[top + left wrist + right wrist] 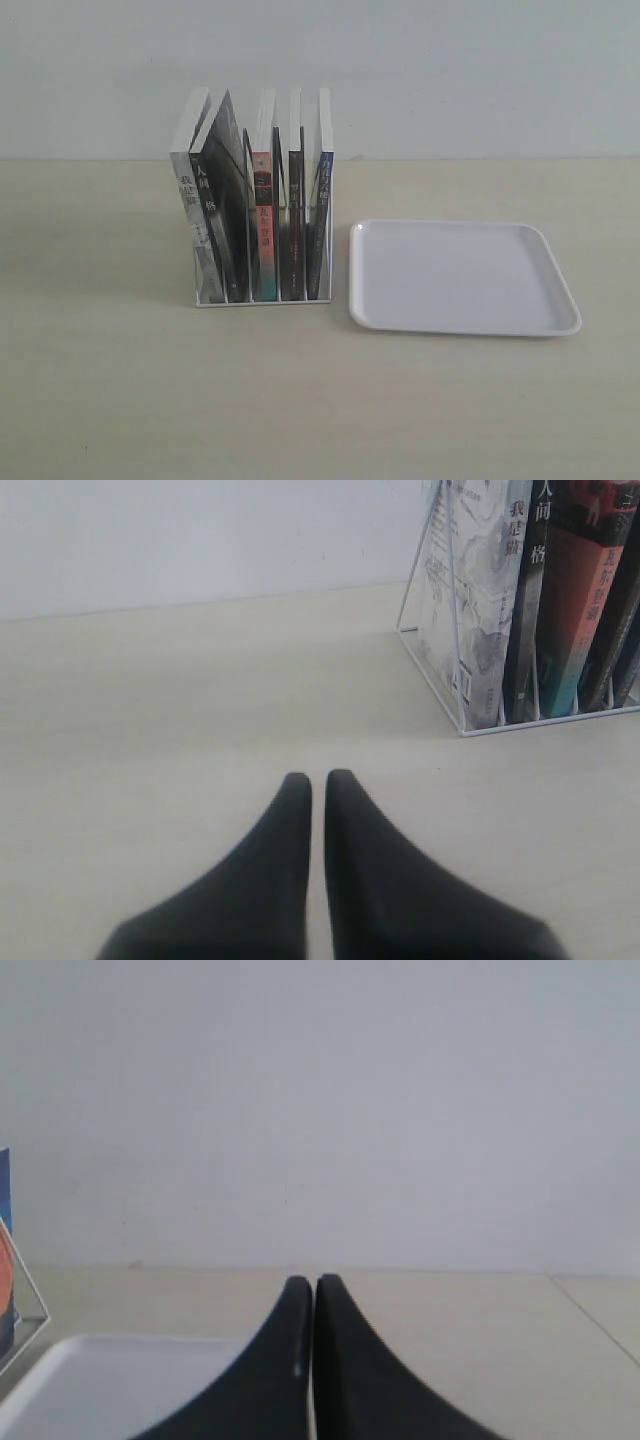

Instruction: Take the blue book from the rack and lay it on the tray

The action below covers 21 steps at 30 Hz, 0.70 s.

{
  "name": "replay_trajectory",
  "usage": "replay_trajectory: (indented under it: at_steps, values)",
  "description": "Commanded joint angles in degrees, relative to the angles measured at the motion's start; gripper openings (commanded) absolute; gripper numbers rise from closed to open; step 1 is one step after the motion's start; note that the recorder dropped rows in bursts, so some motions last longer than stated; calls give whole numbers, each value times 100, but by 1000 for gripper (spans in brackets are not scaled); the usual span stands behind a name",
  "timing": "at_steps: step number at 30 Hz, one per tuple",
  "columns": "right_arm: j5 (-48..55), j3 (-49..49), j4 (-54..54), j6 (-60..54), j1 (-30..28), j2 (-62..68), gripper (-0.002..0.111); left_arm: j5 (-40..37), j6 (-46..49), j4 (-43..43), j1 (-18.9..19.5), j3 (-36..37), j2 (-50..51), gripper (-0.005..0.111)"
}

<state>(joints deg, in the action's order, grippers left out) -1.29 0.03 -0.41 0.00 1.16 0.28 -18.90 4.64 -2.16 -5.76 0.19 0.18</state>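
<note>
At the rack's (262, 299) right end in the exterior view, the blue book (325, 200) stands untouched, so the clenched, empty left gripper (317, 780) and right gripper (313, 1285) probably must open and reach first.

Black, smooth fingers (265, 880) on the left gripper (317, 777), pointed at the tips. Same on the right gripper (314, 1280), with a tiny pale speck (296, 1370).

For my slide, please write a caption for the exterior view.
Blue book upright at the right end of the rack, beside the empty tray.
</note>
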Motion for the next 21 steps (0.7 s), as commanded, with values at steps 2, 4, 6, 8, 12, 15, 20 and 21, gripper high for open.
replay_trajectory:
  at_steps: [2, 4, 6, 8, 12, 15, 20, 21]
  values:
    - [-574, -3, -11, 0, 4, -28, 0, 88, -39, 10, -2, -19, -18, 5]
    - [-909, -3, -11, 0, 4, -28, 0, 88, -39, 10, -2, -19, -18, 5]
    - [-1482, -3, -11, 0, 4, -28, 0, 88, -39, 10, -2, -19, -18, 5]
    - [-2005, -3, -11, -38, 4, -28, 0, 88, -39, 10, -2, -19, -18, 5]
    - [-1478, -492, -11, -195, 4, -28, 0, 88, -39, 10, -2, -19, -18, 5]
    - [-590, -1255, -11, -642, 4, 180, 0, 88, -39, 10, -2, -19, -18, 5]
    - [747, -2735, -11, -764, 4, 1476, 0, 88, -39, 10, -2, -19, -18, 5]
    - [1183, -3027, -11, -764, 4, 1815, 0, 88, -39, 10, -2, -19, -18, 5]
